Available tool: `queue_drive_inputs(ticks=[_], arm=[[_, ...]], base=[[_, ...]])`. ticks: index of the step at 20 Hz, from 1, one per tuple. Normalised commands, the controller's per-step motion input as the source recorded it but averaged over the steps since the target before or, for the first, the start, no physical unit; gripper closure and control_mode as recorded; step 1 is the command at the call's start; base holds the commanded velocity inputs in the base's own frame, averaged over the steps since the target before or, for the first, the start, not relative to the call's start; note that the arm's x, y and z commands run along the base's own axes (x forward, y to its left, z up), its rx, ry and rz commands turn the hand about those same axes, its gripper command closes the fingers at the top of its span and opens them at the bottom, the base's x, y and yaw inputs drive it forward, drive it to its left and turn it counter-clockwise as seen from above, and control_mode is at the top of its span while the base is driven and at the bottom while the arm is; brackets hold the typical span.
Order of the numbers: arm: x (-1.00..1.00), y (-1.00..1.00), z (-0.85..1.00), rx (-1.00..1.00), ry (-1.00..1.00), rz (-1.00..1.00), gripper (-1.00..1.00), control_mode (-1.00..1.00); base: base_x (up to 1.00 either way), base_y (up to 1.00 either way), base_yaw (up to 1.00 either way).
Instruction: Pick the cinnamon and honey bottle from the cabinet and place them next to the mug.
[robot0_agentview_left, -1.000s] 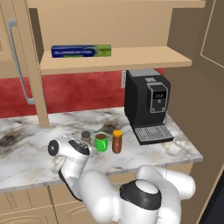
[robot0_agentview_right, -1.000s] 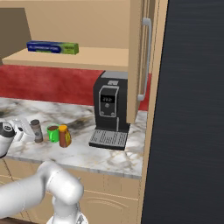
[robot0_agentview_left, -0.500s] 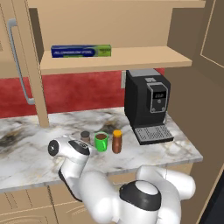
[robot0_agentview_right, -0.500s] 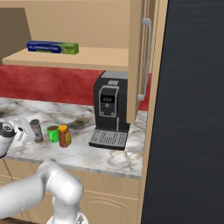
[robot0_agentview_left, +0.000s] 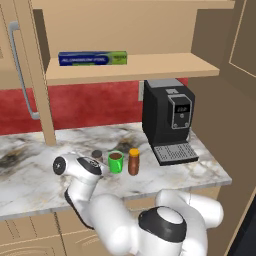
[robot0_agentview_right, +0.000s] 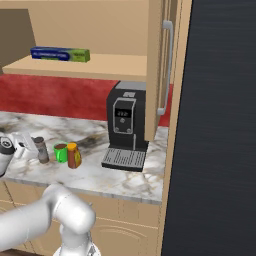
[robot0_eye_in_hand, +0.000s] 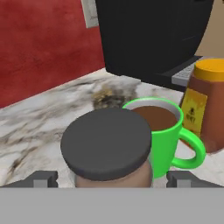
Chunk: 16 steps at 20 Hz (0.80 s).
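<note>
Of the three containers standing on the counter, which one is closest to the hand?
The cinnamon, the grey dark-lidded jar: it sits between the open hand's fingertips, with the mug and honey bottle beyond it.

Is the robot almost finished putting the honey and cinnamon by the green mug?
Nearly. The honey bottle already stands on the counter right beside the mug. The cinnamon stands on the mug's other side, and the claw is open around it, so nothing is held. What looks left is pulling the arm away.
</note>
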Motion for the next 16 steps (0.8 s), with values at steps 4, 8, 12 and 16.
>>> queue_drive_inputs(ticks=[4,8,12,16], arm=[[0.00,0.04,0.35,0.00,0.00,0.00,-1.00,-1.00],[0.00,0.01,0.24,0.00,0.00,0.00,-1.00,-1.00],[-0.04,0.00,0.22,0.00,0.00,0.00,-1.00,-1.00],[-0.25,0.00,0.38,0.00,0.00,0.00,-1.00,-1.00]], base=[[0.00,0.00,0.00],[0.00,0.00,0.00],[0.00,0.00,0.00],[0.00,0.00,0.00]])
